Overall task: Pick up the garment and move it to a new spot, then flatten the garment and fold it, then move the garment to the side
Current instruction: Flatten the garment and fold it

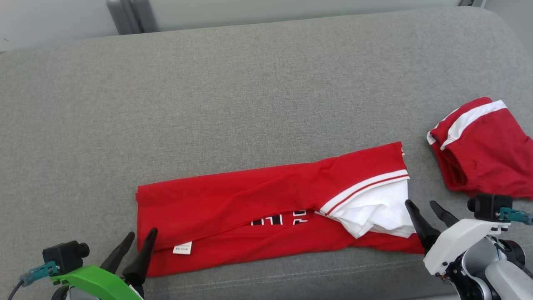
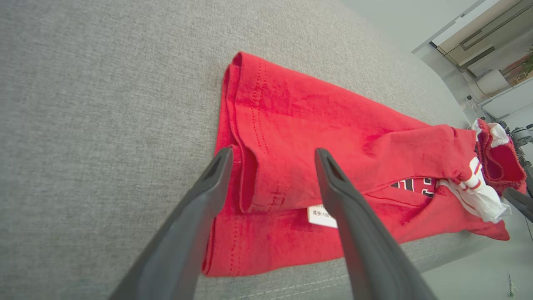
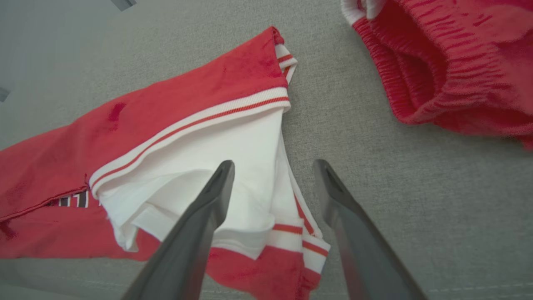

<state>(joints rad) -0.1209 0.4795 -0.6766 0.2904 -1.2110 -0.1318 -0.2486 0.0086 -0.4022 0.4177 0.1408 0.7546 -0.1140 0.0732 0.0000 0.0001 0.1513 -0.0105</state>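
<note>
The shirt (image 1: 250,208) is lying folded into a long strip near the front edge of the couch (image 1: 250,83), with its white sleeve end pointing right. I am holding my left gripper (image 1: 142,233) at the shirt's left end with the fingers spread, one at the hem and one over the label (image 2: 321,216), gripping nothing. I am holding my right gripper (image 1: 420,203) at the sleeve end, also spread and empty. Red shorts (image 1: 487,154) are sitting apart at the right.
</note>
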